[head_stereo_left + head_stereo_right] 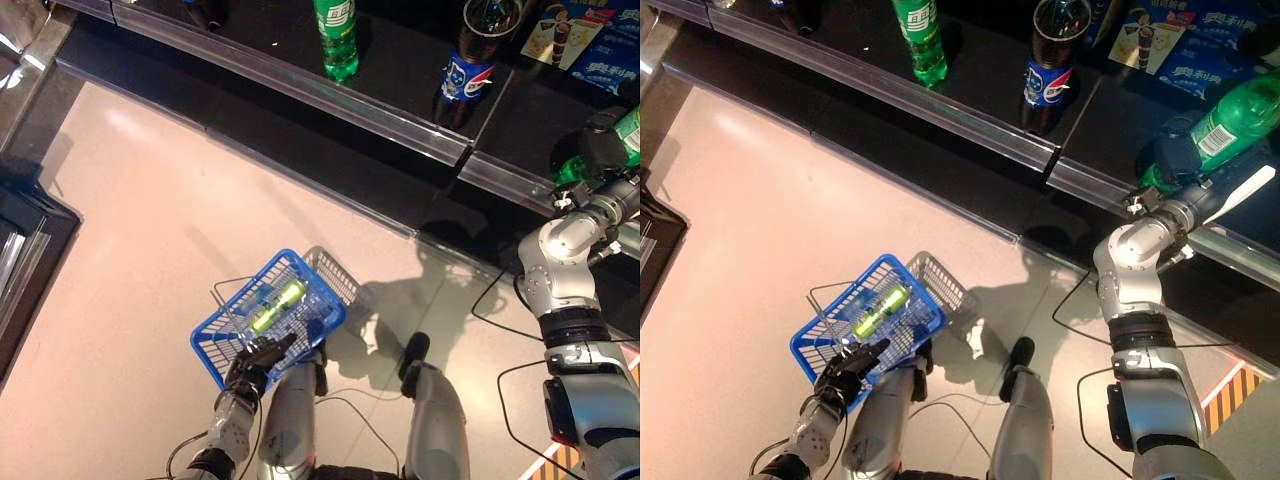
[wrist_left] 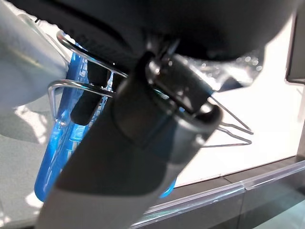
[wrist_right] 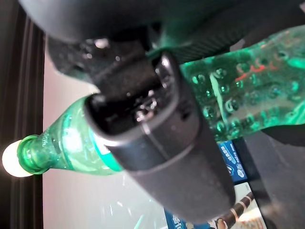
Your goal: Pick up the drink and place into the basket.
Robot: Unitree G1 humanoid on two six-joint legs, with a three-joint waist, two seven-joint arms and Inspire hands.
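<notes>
My right hand (image 1: 1173, 166) reaches onto the dark shelf at the right and is shut on a green drink bottle (image 1: 1232, 118) there. In the right wrist view the thumb (image 3: 162, 133) lies across the green bottle (image 3: 57, 150), with the cap end past the hand. My left hand (image 1: 256, 362) is shut on the thin wire handles (image 2: 229, 130) of the blue basket (image 1: 214, 347), which hangs low at the left in front of me. A green bottle (image 1: 277, 306) lies on its side inside the basket.
A long dark shelf with a clear front rail (image 1: 300, 92) runs across the back. On it stand another green bottle (image 1: 338, 40), a dark cola bottle (image 1: 468, 72) and printed boxes (image 1: 580, 35). A dark cabinet (image 1: 25, 240) stands at the left over pale floor.
</notes>
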